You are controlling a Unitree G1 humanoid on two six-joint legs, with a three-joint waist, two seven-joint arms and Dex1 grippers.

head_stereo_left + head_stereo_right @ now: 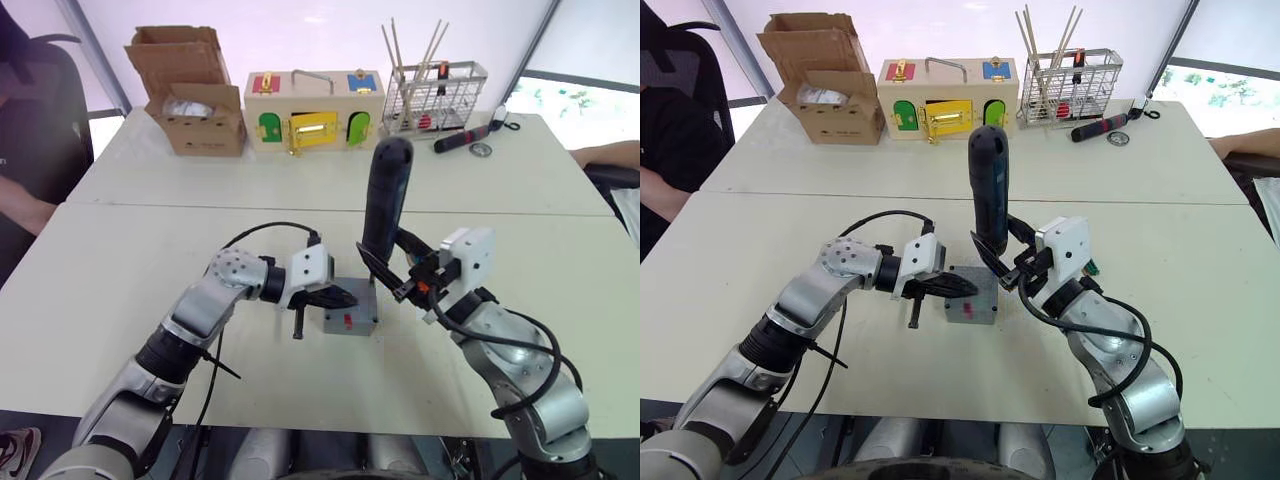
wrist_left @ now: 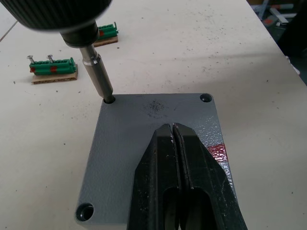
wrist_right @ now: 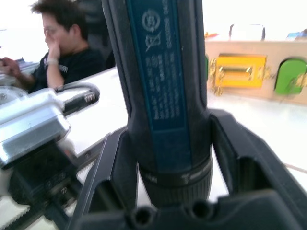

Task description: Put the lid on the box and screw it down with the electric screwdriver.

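Note:
The grey lid (image 2: 139, 129) lies flat on the grey box (image 1: 350, 320), whose red mark faces me at the table's middle. My left gripper (image 2: 171, 127) is shut, and its joined fingers lie across the lid's top with nothing between them. My right gripper (image 1: 396, 276) is shut on the electric screwdriver (image 1: 386, 195), holding it nearly upright by its lower body. The metal bit (image 2: 98, 79) stands in one corner screw hole of the lid. Two other corner holes show open.
Two green screw holders (image 2: 53, 68) lie on the table beside the box. At the back stand a cardboard box (image 1: 190, 95), a wooden box with coloured doors (image 1: 315, 112), a wire rack (image 1: 437, 95) and a black-and-red tool (image 1: 462, 138). A person (image 1: 25, 120) sits at the left.

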